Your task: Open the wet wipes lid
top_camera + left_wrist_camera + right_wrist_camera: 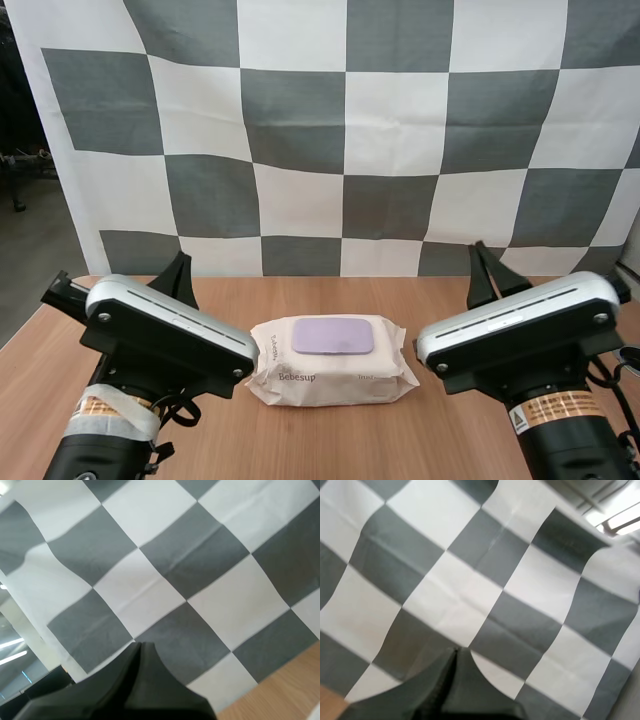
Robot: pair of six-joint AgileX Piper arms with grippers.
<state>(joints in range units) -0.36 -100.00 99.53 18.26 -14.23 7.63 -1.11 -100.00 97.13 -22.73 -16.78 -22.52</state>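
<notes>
My left pincer [141, 649] and right pincer [455, 652] are closed, so I should catch the purple lid [332, 336] by its edge and lift slowly.

"Bebesup" printed on wet wipes pack [333, 372] front.

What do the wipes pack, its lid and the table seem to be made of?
Pack: probably soft plastic film, cream and fairly matte; it creases and puffs at the ends.
Lid: rigid plastic, it seems, smooth lilac, flat with rounded corners.
Table: wood or wood-look laminate; brown grain lines show.
</notes>
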